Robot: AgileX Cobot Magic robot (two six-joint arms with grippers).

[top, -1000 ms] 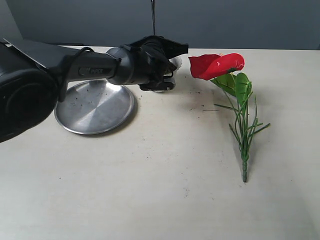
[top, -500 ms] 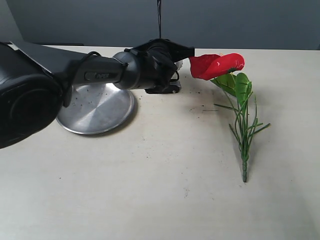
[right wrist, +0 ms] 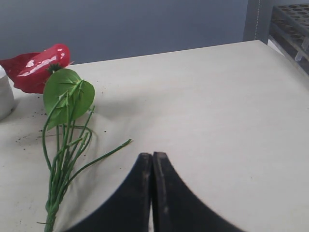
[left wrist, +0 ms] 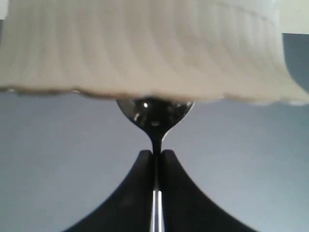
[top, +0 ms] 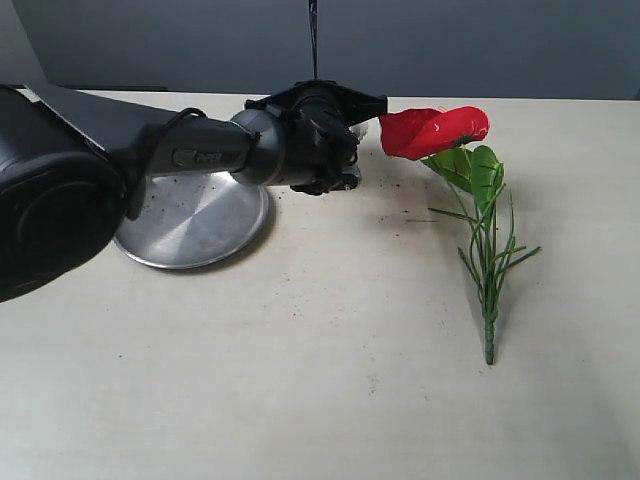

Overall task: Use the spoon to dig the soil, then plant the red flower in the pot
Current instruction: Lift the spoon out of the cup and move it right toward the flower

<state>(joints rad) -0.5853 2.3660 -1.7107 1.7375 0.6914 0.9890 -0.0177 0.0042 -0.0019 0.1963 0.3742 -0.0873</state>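
Pinching the spoon [left wrist: 154, 115], left tool [left wrist: 155, 153]; bowl half hidden behind the pot [left wrist: 145, 43]; right tool [right wrist: 153, 155] closed.

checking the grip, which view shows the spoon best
Left wrist view: the spoon sits centred, its neck pinched in the left gripper, bowl by the pot. The exterior view shows only its thin handle above the arm. The right wrist view misses it.

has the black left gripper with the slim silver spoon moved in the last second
Yes. In the exterior view the left gripper has shifted slightly right, toward the glossy red flower, while the round steel plate stayed put.
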